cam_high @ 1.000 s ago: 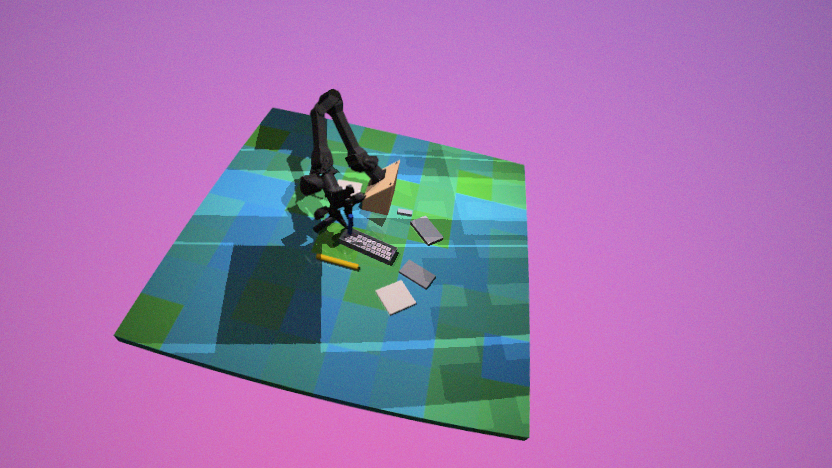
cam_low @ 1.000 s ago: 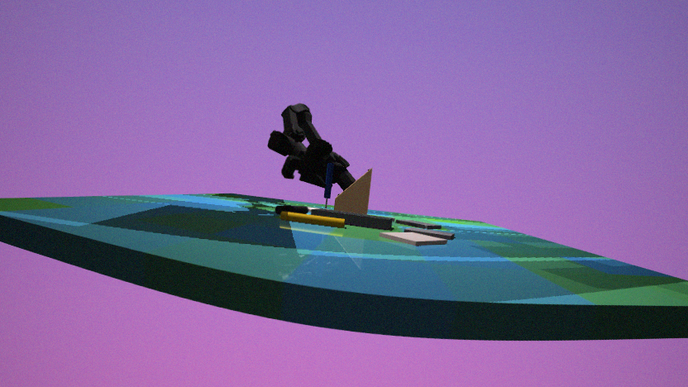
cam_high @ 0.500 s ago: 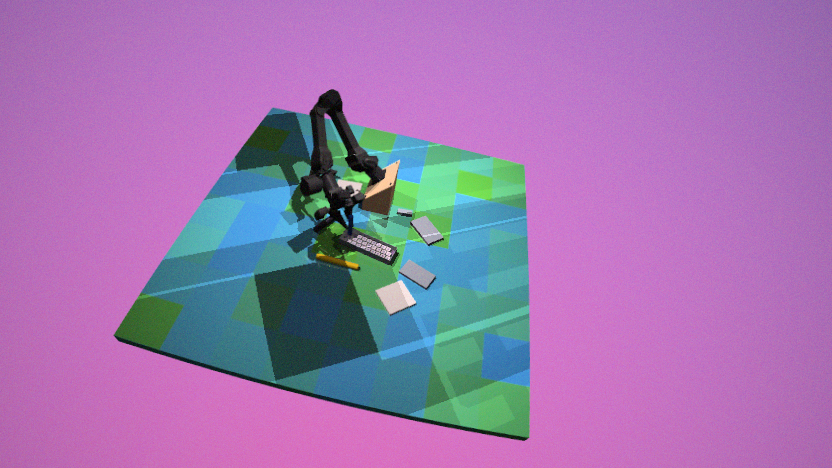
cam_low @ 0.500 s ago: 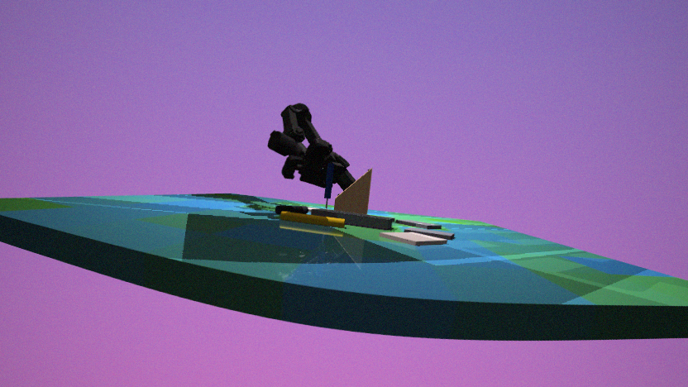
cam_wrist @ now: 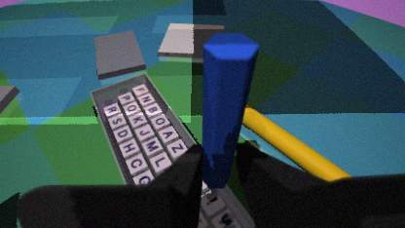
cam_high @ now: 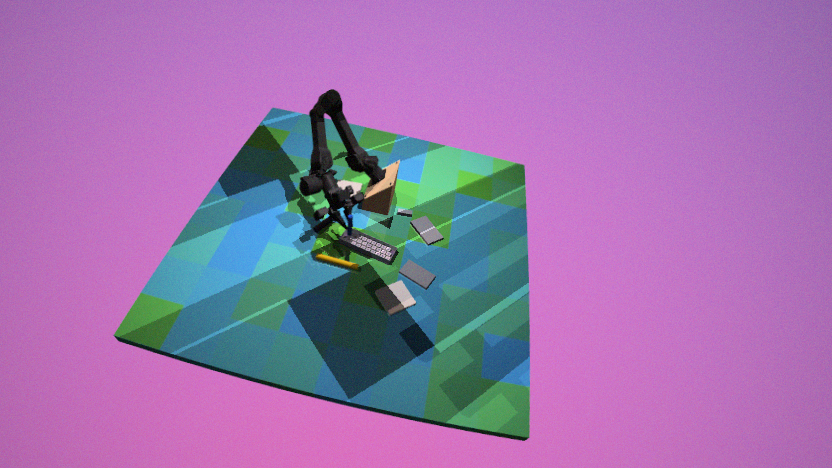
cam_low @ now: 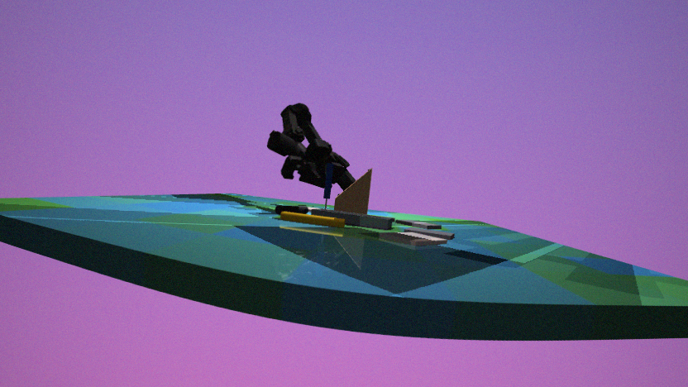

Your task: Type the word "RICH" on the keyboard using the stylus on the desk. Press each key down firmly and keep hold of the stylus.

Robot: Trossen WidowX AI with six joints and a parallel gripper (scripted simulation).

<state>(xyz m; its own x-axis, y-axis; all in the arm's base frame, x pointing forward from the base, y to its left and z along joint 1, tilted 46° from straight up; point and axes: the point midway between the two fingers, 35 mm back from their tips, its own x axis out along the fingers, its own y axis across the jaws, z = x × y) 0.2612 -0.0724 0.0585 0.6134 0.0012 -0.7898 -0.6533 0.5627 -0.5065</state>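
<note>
A dark grey keyboard (cam_high: 393, 256) (cam_low: 353, 218) (cam_wrist: 109, 93) with pale lettered keys lies on the patterned desk. My gripper (cam_high: 350, 207) (cam_low: 328, 165) (cam_wrist: 218, 151) is shut on the blue stylus (cam_high: 350, 220) (cam_low: 328, 182) (cam_wrist: 228, 97) over the keyboard's end nearer the arm. The stylus stands nearly upright, its thin metal tip pointing down. In the wrist view the tip is at the I key (cam_wrist: 211, 199), which is partly hidden by the stylus and fingers. Whether the key is pressed down cannot be told. The R key (cam_wrist: 112, 109) is at the far end; C and H are in the same row.
A yellow rod (cam_high: 337, 261) (cam_low: 312, 219) (cam_wrist: 297, 146) lies beside the keyboard. A brown wedge-shaped stand (cam_high: 378, 202) (cam_low: 355, 197) rises behind it. Flat grey slabs (cam_high: 427, 234) (cam_high: 417, 273) and a pale slab (cam_high: 405, 295) (cam_wrist: 177, 41) lie beyond its far end. A black cylinder (cam_low: 291, 209) lies near the gripper.
</note>
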